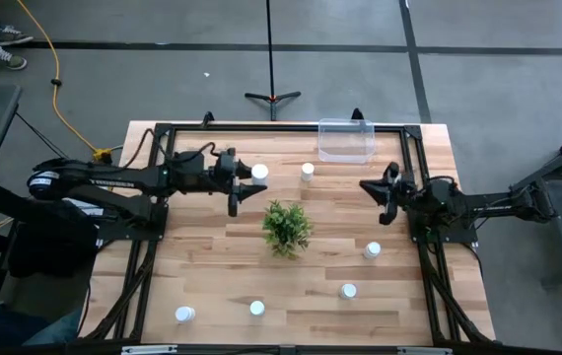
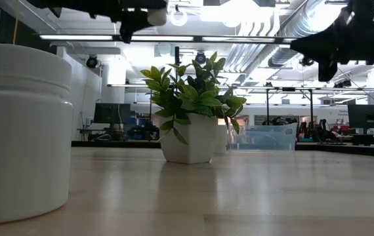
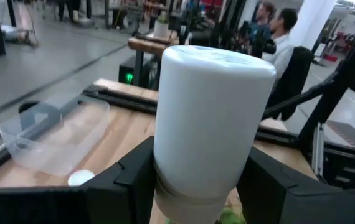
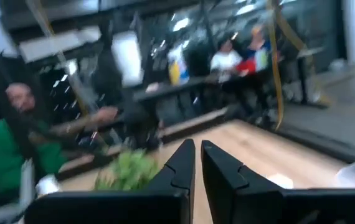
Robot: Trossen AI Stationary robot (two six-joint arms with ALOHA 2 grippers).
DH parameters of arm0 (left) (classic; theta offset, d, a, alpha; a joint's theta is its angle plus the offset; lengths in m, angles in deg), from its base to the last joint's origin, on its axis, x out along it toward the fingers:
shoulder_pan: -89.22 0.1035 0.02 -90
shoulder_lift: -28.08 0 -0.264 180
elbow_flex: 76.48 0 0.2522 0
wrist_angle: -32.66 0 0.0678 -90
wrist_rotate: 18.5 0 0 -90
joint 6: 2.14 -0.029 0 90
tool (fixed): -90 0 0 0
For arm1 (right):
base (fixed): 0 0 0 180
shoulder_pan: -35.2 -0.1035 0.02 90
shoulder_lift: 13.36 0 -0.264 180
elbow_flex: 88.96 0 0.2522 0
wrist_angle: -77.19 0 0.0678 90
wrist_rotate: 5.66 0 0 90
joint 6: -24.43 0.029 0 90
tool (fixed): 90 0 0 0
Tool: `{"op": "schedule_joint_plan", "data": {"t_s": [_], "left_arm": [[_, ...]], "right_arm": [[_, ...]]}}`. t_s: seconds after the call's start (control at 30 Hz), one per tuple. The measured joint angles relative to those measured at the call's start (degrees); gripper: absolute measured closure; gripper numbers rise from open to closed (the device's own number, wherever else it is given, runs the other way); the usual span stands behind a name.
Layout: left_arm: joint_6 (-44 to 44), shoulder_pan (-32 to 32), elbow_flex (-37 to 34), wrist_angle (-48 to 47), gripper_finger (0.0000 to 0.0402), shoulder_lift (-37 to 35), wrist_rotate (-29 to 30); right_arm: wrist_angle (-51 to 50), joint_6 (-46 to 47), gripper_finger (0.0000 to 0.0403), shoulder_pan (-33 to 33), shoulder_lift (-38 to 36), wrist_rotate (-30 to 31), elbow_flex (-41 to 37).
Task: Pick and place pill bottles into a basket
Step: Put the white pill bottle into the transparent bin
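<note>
A white pill bottle (image 3: 210, 124), cylindrical with a white cap, is held clamped in the left gripper (image 1: 246, 181), raised over the table (image 1: 212, 266) to the far-left of the green plant (image 1: 286, 227). In the left wrist view the bottle is seen to fill the space between the two dark fingers (image 3: 131, 180), cap pointing away from the camera. The clear basket (image 1: 345, 140) is seen at the table's far edge, nothing visible inside it. Five more bottles stand on the wood: one near the basket (image 1: 307, 173), two on the right (image 1: 373, 250) (image 1: 348, 291), and two near the front edge (image 1: 256, 309) (image 1: 184, 315). The right gripper (image 1: 386, 193) is held aloft on the right side, its fingers (image 4: 184, 167) nearly together on nothing. The low view also shows a bottle (image 2: 21, 131) close-up.
</note>
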Motion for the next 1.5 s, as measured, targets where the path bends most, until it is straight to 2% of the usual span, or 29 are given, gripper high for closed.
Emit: {"op": "schedule_joint_plan", "data": {"t_s": [0.13,0.23,0.43,0.57,0.67,0.87,1.0,1.17,1.4,1.5], "left_arm": [[0.4,0.0,0.0,1.4,0.0189,1.1,0.0],[0.5,0.0,-0.1,1.6,0.0189,1.5,0.0],[0.4,0.0,-0.1,2.3,0.0189,1.5,0.0],[0.6,0.0,-0.1,2.3,0.0189,1.5,0.0],[1.3,0.0,-0.1,2.4,0.0189,1.4,0.0],[1.6,0.0,-0.1,2.3,0.0190,1.4,0.0],[1.7,0.0,-0.1,2.3,0.0190,1.4,0.0],[1.7,0.0,-0.1,2.3,0.0190,1.4,0.0],[1.7,0.0,-0.1,2.3,0.0190,1.4,0.0],[1.7,0.0,-0.1,2.3,0.0190,1.4,0.0]], "right_arm": [[-0.3,0.9,0.0364,0.0,0.0,2.9,0.0],[-2.3,3.9,0.0333,0.0,0.1,4.0,0.0],[-1.0,8.1,0.0232,0.0,0.1,2.8,0.0],[-0.3,7.7,0.0164,0.0,0.1,0.9,0.0],[0.3,4.7,0.0134,0.0,0.1,0.1,0.0],[3.1,-1.7,0.0124,0.0,0.1,-0.4,2.3],[-4.2,-5.4,0.0124,0.0,2.7,-0.3,8.2],[-12.1,-4.9,0.0124,0.0,8.7,-0.3,15.4],[-8.6,-4.0,0.0124,0.0,15.3,-1.9,20.0],[-8.1,-9.3,0.0124,0.0,18.7,-3.6,21.6]]}}
